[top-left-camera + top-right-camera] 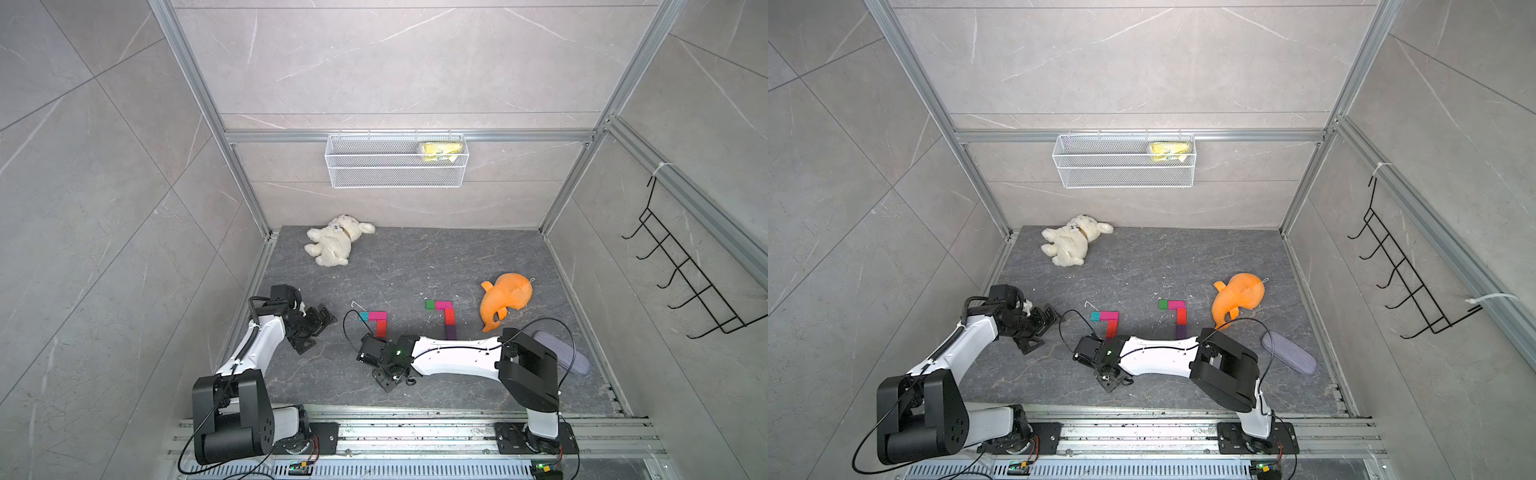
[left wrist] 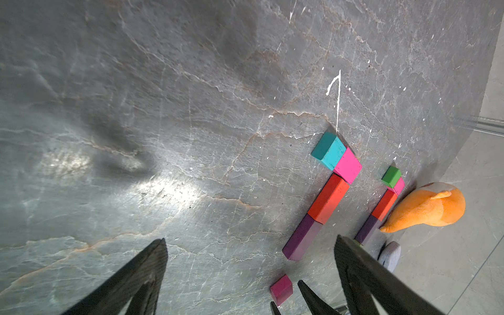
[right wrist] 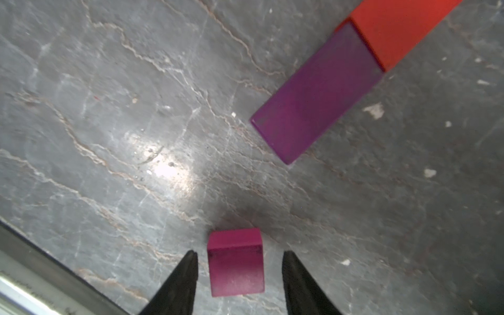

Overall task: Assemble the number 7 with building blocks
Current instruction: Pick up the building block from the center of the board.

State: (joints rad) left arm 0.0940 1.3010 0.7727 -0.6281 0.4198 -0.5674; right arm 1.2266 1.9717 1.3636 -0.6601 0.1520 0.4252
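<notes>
Lying flat on the table point(image 3: 109, 136), the magenta block point(image 3: 236, 261) sits between the tips of the right gripper point(image 3: 239, 252), whose jaws stand apart with a gap on either side, clamping nothing. Near it is the purple block point(image 3: 313, 92) ending one number 7 point(image 1: 380, 324). The right arm point(image 1: 453, 353) stretches low and leftward; the left gripper point(image 1: 319, 329), jaws spread wide, hovers left of that number 7, clear of it.

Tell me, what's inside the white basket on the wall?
One yellow thing lies at the right end of the basket in both top views. The wire mesh partly covers it, so what it is cannot be told.
</notes>
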